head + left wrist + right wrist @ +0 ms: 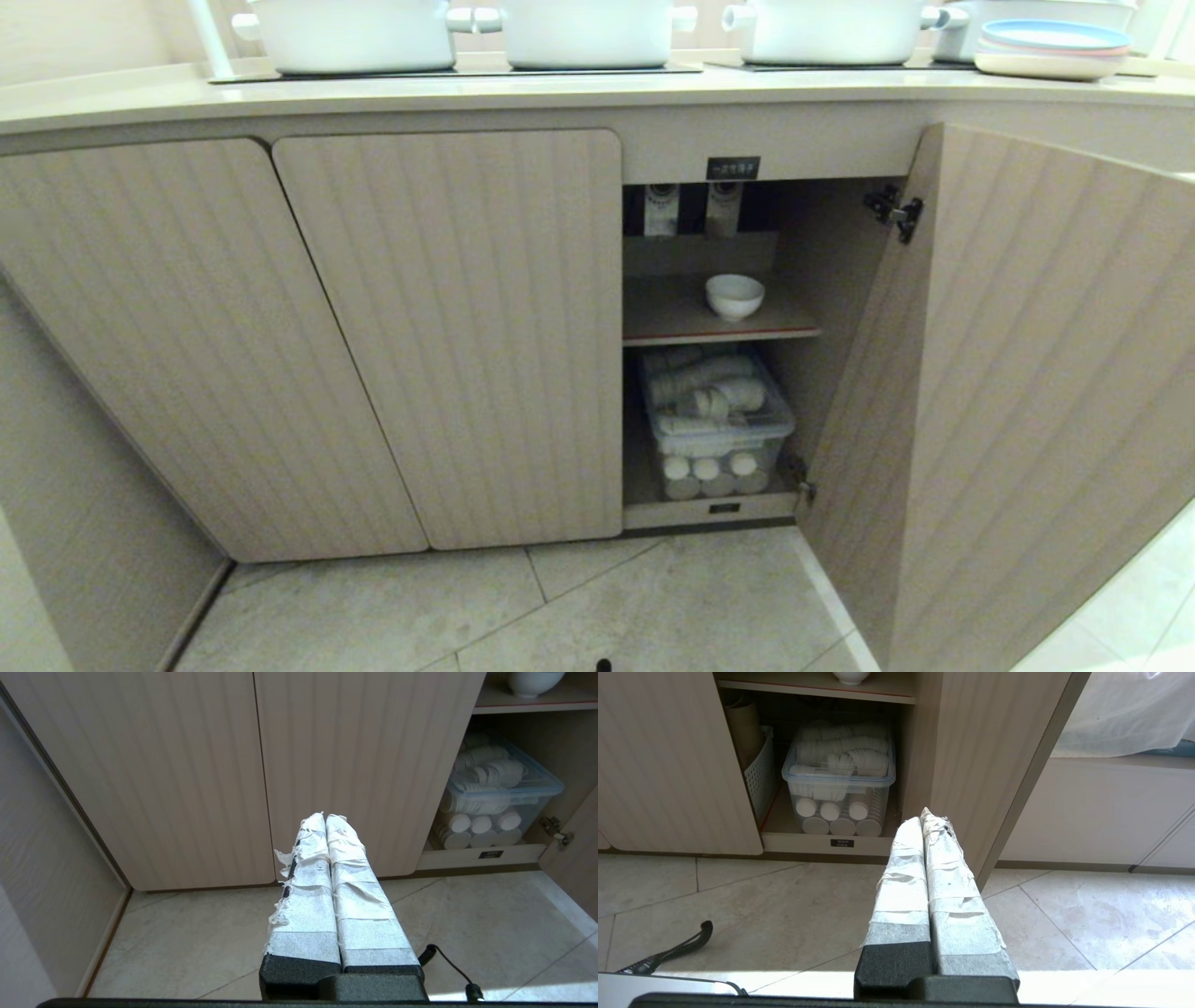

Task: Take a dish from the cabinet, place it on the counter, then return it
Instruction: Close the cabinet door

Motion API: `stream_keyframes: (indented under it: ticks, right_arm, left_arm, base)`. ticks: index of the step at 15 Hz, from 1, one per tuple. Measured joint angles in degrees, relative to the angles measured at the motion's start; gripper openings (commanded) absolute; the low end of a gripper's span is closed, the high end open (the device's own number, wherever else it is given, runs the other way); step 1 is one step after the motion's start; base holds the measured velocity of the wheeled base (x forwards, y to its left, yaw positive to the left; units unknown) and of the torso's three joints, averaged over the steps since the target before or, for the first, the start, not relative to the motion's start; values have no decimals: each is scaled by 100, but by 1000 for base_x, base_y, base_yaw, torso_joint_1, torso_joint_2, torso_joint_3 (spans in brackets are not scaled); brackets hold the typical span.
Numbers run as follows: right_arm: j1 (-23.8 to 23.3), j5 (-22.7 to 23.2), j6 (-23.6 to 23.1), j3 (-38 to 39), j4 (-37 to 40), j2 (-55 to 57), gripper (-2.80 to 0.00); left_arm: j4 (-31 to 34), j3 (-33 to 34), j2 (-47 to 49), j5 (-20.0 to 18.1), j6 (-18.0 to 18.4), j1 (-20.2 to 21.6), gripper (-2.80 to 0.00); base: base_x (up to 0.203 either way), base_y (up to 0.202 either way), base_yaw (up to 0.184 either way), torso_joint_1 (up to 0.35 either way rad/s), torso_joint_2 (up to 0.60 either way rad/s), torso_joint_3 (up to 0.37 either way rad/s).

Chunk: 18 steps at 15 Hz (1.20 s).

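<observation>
Inside the open cabinet (719,280), the dish (735,296) sat upright on the red-edged upper shelf (672,317), toward the shelf's right half and clear of the walls. It was a small, deep, round white bowl with a glossy ceramic look; being round, it had no long axis to line up with.

Both arms hung low over the floor, outside the head view. The right pincer (923,817) was shut, its two tape-wrapped fingers pressed flat together and holding nothing; the same held for the left pincer (324,816). From each, the bowl lay ahead and well above. The right pincer pointed almost at the open compartment, just beside the edge of the swung-out door (1008,392), while the left faced the closed fluted doors (467,336) with the opening off to its side. So the right arm looked the nearer and better placed, and I judged that a lift and a forward reach, with the fingers spread first, would be needed; no part of the task appeared begun.

Below the shelf stood a clear plastic bin (714,420) with a bluish rim, packed with stacked white cups. Above, the smooth cream table (560,93) carried white pots (355,33) and flat pale plates (1050,47). The floor (607,607) was pale stone-look tile.
</observation>
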Motion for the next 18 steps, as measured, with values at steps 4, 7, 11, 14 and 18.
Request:
stream_keyframes:
  ticks: [4,7,11,14,18]
  right_arm:
    - [2,0,89,0,10,0,-280]
    - [2,2,144,-2,13,0,-280]
    - [0,-25,235,-250,23,69,-280]
    - [-2,-95,452,-920,557,230,-280]
    - [-45,-694,738,-1519,919,767,-280]
  left_arm:
    - [2,0,0,0,0,0,-280]
    - [0,0,0,0,0,0,-280]
    - [0,0,0,0,0,0,-280]
    - [2,0,0,-2,0,0,-280]
    - [0,0,0,0,0,0,-280]
  base:
    - [0,0,0,0,0,0]
    - [0,0,0,0,0,0]
    - [0,0,0,0,0,0]
    - [0,0,0,0,0,0]
    - [0,0,0,0,0,0]
